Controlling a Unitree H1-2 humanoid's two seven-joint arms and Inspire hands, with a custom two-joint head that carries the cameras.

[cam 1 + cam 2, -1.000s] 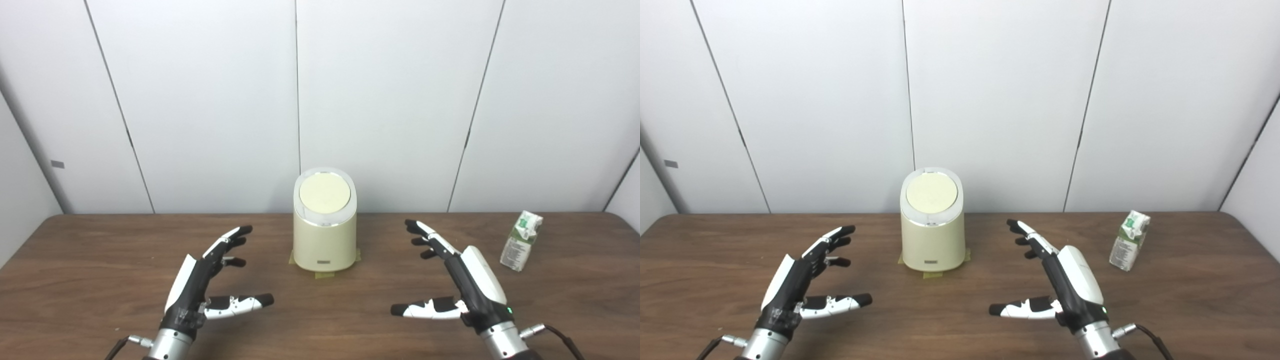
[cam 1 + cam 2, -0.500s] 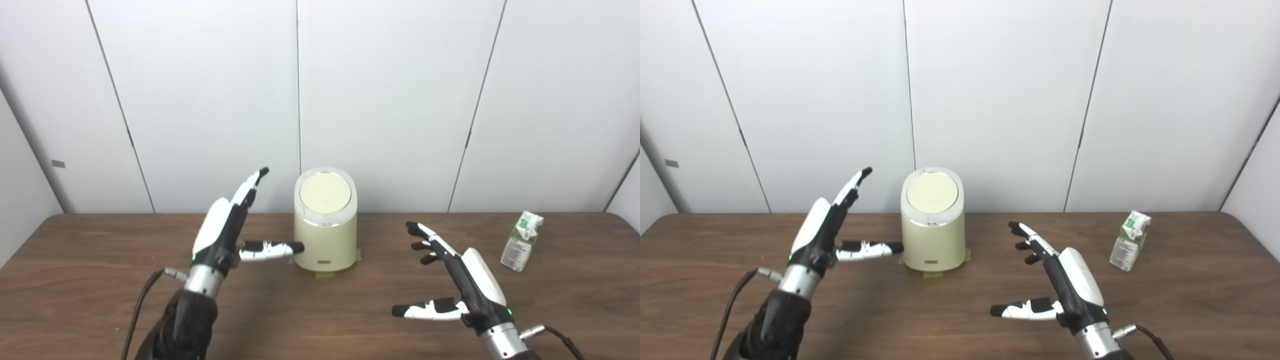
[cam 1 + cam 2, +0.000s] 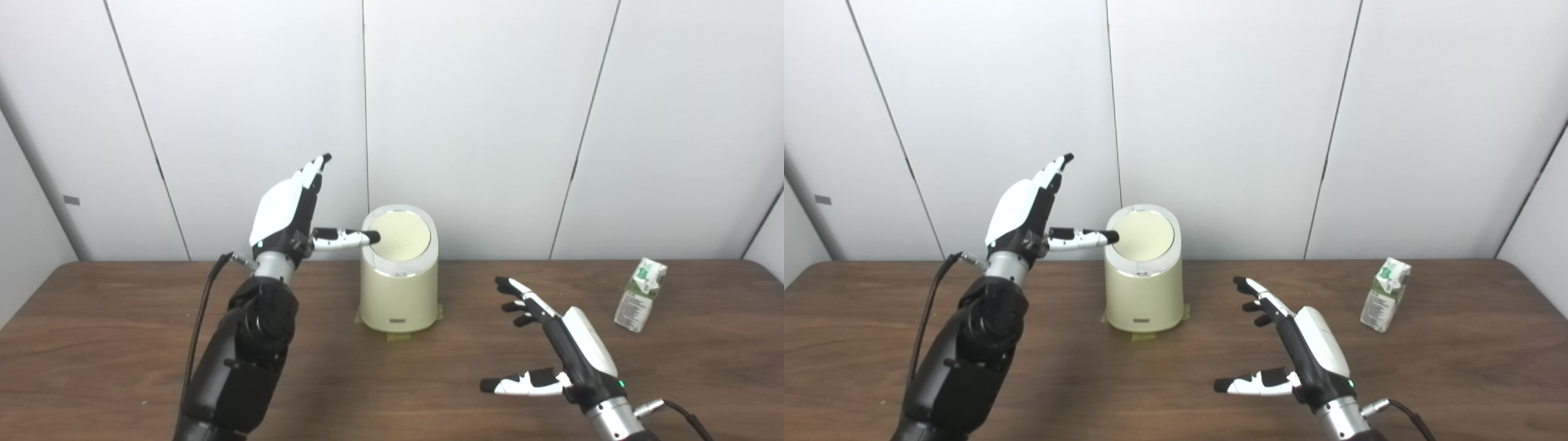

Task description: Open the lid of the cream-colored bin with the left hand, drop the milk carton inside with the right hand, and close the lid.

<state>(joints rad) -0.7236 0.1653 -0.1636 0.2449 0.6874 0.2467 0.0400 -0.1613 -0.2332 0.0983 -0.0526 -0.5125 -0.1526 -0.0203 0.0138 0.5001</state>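
Note:
The cream-colored bin stands at the table's middle back, its round lid shut. My left hand is open and raised to the left of the bin's top, fingers pointing up, its thumb tip at the lid's left edge. The green and white milk carton stands upright at the far right of the table; it also shows in the right eye view. My right hand is open and empty, low over the table between the bin and the carton.
The brown wooden table runs across the view, with white wall panels behind it. Tape strips show under the bin's base. A cable hangs along my left arm.
My left hand has risen from beside the bin's body to the level of its top, and its thumb now reaches the lid's left edge. My right hand has stayed nearly still. The lid stays shut.

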